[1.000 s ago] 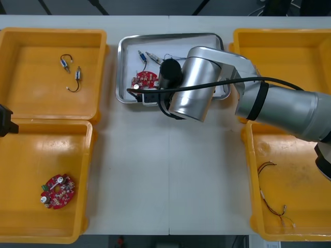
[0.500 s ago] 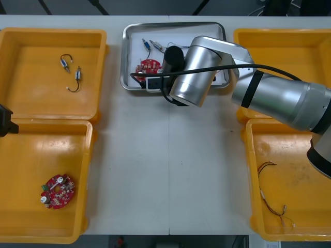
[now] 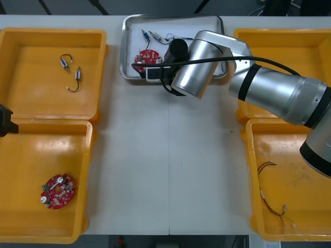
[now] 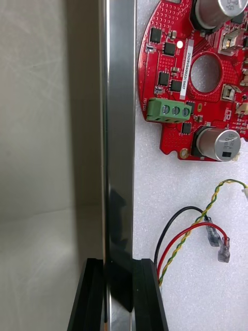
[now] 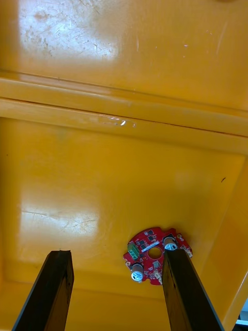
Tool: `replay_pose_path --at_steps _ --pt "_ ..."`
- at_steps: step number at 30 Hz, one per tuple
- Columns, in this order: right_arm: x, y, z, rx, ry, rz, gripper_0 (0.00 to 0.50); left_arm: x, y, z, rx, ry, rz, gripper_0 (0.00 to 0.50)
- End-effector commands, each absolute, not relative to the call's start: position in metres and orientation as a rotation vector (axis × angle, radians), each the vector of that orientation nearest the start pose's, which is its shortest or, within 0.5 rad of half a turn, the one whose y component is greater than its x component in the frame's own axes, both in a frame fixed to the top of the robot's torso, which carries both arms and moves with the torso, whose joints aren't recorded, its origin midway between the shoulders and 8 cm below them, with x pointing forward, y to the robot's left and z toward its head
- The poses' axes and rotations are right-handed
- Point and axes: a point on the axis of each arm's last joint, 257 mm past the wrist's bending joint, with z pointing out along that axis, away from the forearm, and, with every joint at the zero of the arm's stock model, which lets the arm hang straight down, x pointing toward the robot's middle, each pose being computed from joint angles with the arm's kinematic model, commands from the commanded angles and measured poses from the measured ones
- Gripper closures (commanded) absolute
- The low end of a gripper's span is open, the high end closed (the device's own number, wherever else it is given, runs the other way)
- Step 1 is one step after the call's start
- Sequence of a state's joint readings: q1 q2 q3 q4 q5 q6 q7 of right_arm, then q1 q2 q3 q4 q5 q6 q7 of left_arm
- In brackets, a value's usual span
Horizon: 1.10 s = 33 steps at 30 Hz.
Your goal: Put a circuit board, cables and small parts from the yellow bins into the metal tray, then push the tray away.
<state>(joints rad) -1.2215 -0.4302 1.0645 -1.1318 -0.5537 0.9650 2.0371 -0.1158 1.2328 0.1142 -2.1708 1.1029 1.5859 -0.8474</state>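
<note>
The metal tray [image 3: 124,47] lies at the table's far middle, white inside. It holds a round red circuit board [image 3: 146,58], two small metal parts on wires [image 3: 145,37] and a red, yellow and black cable [image 4: 188,239]. My right gripper [image 3: 147,73] is at the tray's near edge. In the right wrist view that gripper [image 4: 119,289] is shut on the shiny rim [image 4: 120,129], with the board [image 4: 199,77] just beyond it. My left gripper [image 3: 4,126] is parked at the far left, and it [image 5: 116,254] stands open above another red board [image 5: 155,254].
The far left yellow bin [image 3: 101,67] holds two small metal parts [image 3: 64,62] on black wires. A spare circuit board [image 3: 57,190] lies in the near left bin [image 3: 89,175]. A thin cable [image 3: 271,199] lies in the near right bin [image 3: 249,175]. My right arm covers part of the far right bin [image 3: 279,36].
The tray has slid away toward the table's far edge, with my right gripper staying on its near rim. The left arm has not moved.
</note>
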Motion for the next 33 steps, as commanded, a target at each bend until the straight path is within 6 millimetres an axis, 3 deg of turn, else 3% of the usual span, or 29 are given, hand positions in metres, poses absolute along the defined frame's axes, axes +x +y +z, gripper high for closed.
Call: replay_pose_path --at_steps 1,12,14,16,18,20,22,26,33 --pt "0.647 0.007 -0.142 -1.728 1.493 -0.686 0.500 0.383 0.399 -0.129 -0.292 2.621 0.078 0.000" --pt "0.655 0.009 -0.134 -1.704 1.454 -0.689 0.500 0.383 0.399 -0.129 -0.292 2.621 0.078 0.000" --pt "0.654 0.010 -0.134 -1.704 1.454 -0.687 0.460 0.383 0.399 -0.129 -0.292 2.621 0.078 0.000" --pt "0.654 0.010 -0.134 -1.701 1.456 -0.685 0.368 0.383 0.399 -0.129 -0.292 2.621 0.078 0.000" --pt "0.654 0.010 -0.135 -1.702 1.459 -0.684 0.218 0.383 0.399 -0.129 -0.292 2.621 0.078 0.000" --pt "0.654 0.008 -0.137 -1.706 1.464 -0.687 0.136 0.383 0.399 -0.129 -0.292 2.621 0.078 0.000" --pt "0.652 0.005 -0.139 -1.703 1.495 -0.670 0.008 0.383 0.399 -0.129 -0.292 2.621 0.078 0.000" --pt "0.648 0.006 -0.133 -1.687 1.530 -0.628 0.000 0.383 0.399 -0.129 -0.292 2.621 0.078 0.000" --pt "0.621 -0.003 -0.099 -1.684 1.610 -0.608 0.000 0.383 0.399 -0.129 -0.292 2.621 0.078 0.000"
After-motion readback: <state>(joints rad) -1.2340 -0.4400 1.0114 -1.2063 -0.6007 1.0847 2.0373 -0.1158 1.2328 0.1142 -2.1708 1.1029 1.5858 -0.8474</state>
